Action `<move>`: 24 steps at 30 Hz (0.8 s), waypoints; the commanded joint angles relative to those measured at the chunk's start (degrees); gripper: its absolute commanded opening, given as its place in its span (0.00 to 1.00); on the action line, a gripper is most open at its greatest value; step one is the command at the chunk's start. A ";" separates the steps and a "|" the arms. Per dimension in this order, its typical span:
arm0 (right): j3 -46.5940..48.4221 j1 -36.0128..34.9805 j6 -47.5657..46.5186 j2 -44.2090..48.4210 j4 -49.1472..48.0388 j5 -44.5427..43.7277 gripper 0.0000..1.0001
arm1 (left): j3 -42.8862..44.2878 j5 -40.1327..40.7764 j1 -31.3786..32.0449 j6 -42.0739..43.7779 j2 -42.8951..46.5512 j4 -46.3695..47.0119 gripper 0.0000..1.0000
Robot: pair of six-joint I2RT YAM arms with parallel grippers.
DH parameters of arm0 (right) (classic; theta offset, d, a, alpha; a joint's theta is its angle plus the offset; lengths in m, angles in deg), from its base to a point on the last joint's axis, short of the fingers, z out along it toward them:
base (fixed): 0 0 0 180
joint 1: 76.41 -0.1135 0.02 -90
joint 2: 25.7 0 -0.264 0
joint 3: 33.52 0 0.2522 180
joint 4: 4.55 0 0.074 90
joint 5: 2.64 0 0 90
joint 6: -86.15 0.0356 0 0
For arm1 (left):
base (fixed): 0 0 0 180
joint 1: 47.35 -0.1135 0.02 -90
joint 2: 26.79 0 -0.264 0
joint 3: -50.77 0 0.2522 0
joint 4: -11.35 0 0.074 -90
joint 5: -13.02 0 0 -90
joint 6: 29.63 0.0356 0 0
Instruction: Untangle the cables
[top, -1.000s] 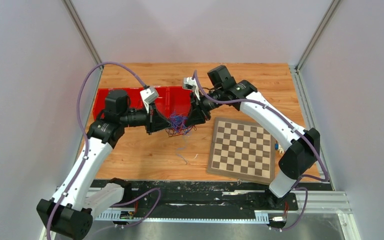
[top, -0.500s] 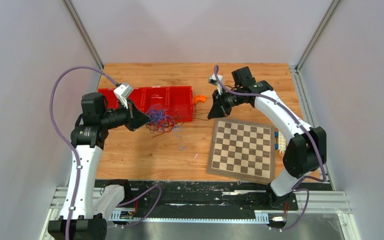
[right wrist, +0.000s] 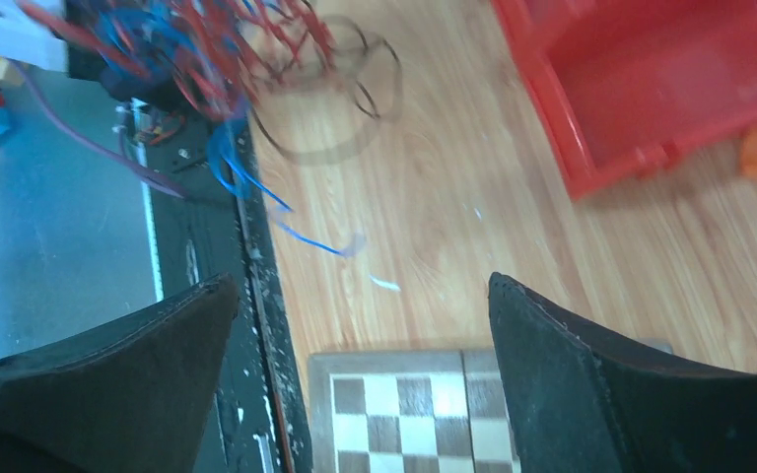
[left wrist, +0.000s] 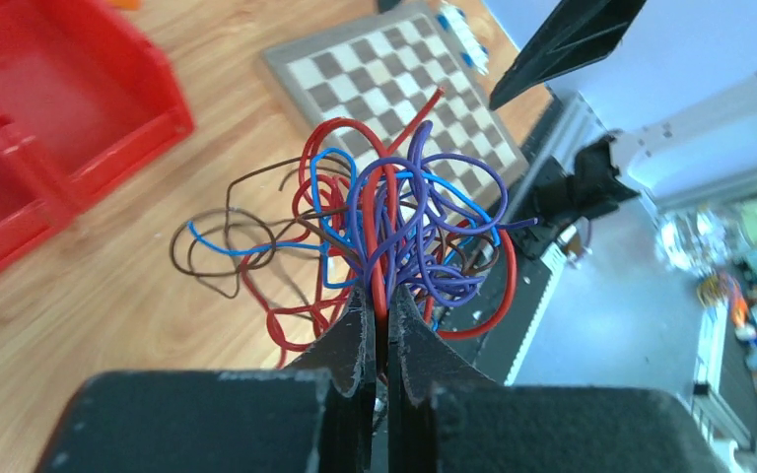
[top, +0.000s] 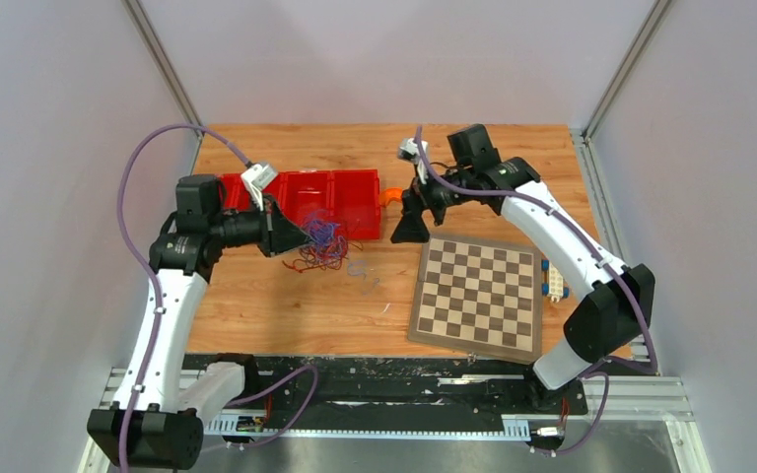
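Over the wooden table (top: 286,310), the left tool (left wrist: 381,304) clamps the cables (left wrist: 391,232).

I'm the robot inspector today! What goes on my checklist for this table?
Surface: wooden table, bare wood showing between things.
Job's things: cables, one tangled bunch of red, blue, purple and brown; loose strands hang over the wood.
Clutter: red bins, chessboard, orange piece.
Grippers: left gripper shut on the cables; right gripper open, holding nothing.
Cables: purple hoses loop along both arms.
Surroundings: pale walls; metal rails and coloured objects beyond the table.
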 commanded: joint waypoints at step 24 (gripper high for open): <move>-2.56 -9.14 10.05 -5.98 -14.29 -32.85 0.00 | 3.48 -12.68 6.29 -4.41 -0.02 -1.84 0.05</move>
